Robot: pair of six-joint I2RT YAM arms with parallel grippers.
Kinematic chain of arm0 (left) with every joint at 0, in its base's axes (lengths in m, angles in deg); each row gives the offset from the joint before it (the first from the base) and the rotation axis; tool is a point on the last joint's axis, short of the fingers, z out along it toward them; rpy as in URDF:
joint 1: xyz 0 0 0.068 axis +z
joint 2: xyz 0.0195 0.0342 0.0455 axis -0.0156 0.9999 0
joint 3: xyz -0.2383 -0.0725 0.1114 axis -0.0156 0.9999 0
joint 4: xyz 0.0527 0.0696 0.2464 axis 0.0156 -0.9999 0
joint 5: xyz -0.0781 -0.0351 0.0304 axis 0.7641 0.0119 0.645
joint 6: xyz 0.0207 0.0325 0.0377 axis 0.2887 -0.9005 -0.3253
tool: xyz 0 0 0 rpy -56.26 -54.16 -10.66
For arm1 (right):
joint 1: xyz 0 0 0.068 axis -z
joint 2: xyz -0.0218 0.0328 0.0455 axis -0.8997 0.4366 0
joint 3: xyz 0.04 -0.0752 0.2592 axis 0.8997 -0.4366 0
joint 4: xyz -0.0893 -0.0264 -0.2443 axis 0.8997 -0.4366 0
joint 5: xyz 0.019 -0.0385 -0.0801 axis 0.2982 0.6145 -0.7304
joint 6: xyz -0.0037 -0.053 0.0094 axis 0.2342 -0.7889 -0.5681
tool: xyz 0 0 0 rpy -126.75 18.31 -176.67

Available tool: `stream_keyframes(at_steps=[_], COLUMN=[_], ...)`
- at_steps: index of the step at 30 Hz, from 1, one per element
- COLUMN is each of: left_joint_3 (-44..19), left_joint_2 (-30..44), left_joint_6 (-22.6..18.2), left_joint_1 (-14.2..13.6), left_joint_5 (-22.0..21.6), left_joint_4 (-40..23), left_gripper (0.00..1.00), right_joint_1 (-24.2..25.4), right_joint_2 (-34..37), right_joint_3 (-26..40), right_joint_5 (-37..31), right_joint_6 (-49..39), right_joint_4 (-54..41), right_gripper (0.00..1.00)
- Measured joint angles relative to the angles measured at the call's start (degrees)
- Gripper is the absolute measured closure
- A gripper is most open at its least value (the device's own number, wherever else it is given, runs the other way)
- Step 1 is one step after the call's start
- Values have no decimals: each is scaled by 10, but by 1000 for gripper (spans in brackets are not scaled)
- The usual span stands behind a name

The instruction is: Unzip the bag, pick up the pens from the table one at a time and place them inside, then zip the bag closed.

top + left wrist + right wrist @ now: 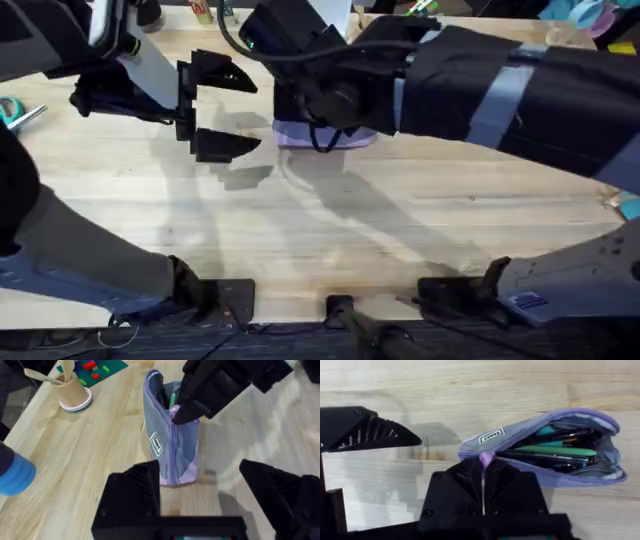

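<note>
My right gripper (pixel 482 467) is pinched tight on the zipper pull (pixel 486 458) of the bag (pixel 547 445), which lies on the table (pixel 400 240) with its far half gaping. Inside the bag sit several pens (pixel 555 450), the green one uppermost. My left gripper (pixel 200 492) hangs spread wide just beside the bag's closed end, touching nothing
</note>
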Motion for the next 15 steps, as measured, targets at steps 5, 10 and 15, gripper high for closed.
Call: stream_keyframes(at_steps=[5, 10, 15], left_joint_3=[0, 0, 0], left_joint_2=[0, 0, 10], left_joint_6=[0, 15, 71], left_joint_1=[0, -12, -32], left_joint_5=[0, 0, 6], left_joint_4=[6, 42, 87], left_gripper=[7, 7, 7], right_joint_1=[1, 7, 9], right_joint_2=[0, 0, 0], right_joint_3=[0, 0, 0], right_joint_5=[0, 0, 0], right_joint_6=[0, 0, 0], right_joint_4=[0, 0, 0], right_gripper=[971, 971, 971])
